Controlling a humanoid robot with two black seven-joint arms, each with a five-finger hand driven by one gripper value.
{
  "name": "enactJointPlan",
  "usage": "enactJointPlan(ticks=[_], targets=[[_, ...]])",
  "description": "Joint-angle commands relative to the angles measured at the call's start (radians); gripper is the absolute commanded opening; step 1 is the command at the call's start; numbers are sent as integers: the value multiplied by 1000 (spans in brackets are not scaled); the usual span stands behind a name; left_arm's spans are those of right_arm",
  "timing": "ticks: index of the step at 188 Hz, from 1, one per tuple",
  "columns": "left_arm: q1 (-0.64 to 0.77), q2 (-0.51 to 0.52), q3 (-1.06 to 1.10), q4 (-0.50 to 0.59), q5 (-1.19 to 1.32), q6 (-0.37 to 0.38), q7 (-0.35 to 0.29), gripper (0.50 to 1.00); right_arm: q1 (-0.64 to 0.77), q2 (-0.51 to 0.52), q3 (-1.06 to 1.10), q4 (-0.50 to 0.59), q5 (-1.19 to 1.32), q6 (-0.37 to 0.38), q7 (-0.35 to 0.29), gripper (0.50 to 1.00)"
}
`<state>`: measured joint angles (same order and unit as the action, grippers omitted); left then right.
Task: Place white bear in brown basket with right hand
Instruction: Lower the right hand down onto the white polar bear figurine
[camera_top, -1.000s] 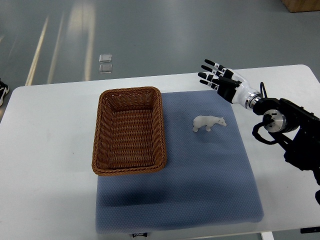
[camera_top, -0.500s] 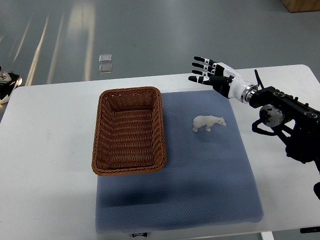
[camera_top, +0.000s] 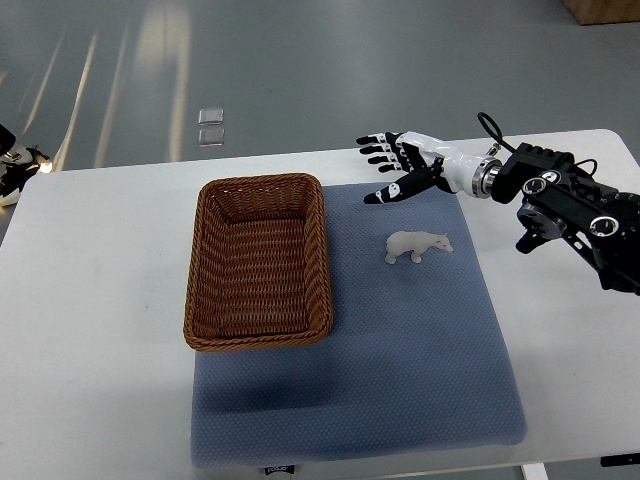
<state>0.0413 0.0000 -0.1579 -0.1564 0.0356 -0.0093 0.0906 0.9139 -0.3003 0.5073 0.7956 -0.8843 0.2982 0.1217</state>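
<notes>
A small white bear (camera_top: 418, 245) stands on a blue mat (camera_top: 400, 340), right of the brown wicker basket (camera_top: 257, 262). The basket holds nothing. My right hand (camera_top: 397, 167) comes in from the right edge and hovers above the mat's far edge, a little beyond and left of the bear. Its fingers are spread and hold nothing. It does not touch the bear. My left arm is out of view.
The white table (camera_top: 90, 330) carries the mat and basket. My black right forearm (camera_top: 565, 205) lies over the table's right side. A shoe (camera_top: 15, 165) shows on the floor at the far left.
My right hand has moved left along the mat's far edge, reaching farther out toward the bear. The bear and basket have not moved.
</notes>
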Motion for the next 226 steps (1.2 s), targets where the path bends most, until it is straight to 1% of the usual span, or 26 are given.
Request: enactJointPlan(ticks=[1, 40, 104, 142, 226], targets=[[0, 0, 0, 0, 0, 0, 0, 1000, 26, -13, -55, 10, -67, 10, 15, 928], [0, 0, 0, 0, 0, 0, 0, 1000, 56, -10, -121, 11, -219, 10, 56, 928], [0, 0, 0, 0, 0, 0, 0, 1000, 163, -17, -263, 11, -314, 15, 99, 928], [0, 0, 0, 0, 0, 0, 0, 1000, 189, -14, -294, 11, -344, 33, 101, 928], [-1, 0, 0, 0, 0, 0, 0, 1000, 180, -13, -358, 11, -410, 33, 101, 928]])
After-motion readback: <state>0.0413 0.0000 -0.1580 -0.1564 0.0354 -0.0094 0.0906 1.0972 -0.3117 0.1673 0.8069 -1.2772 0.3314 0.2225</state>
